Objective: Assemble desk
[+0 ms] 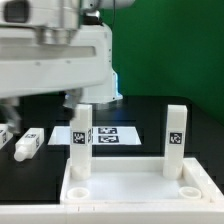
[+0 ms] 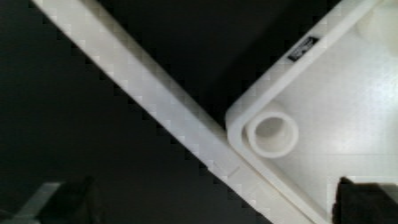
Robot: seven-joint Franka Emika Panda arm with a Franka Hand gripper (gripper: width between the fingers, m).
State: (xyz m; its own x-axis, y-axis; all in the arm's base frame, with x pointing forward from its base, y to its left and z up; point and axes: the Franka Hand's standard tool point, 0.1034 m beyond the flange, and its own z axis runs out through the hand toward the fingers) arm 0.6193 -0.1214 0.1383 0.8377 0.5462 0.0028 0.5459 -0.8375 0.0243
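The white desk panel [image 1: 130, 190] lies in the foreground, rim up, with round corner sockets. Two white tagged legs stand upright in its far corners, one at the exterior view's left [image 1: 80, 140] and one at its right [image 1: 176, 135]. Two more legs [image 1: 28, 143] lie loose on the black table at the left. The white arm [image 1: 55, 55] hangs over the left rear. In the wrist view my gripper [image 2: 214, 205] is open, with dark fingers [image 2: 63, 200] spread wide. It is above a panel corner with an empty socket [image 2: 270, 133] and holds nothing.
The marker board [image 1: 110, 135] lies flat on the table behind the panel, between the two standing legs. The panel's long rim [image 2: 151, 95] runs diagonally through the wrist view, with black table on one side of it.
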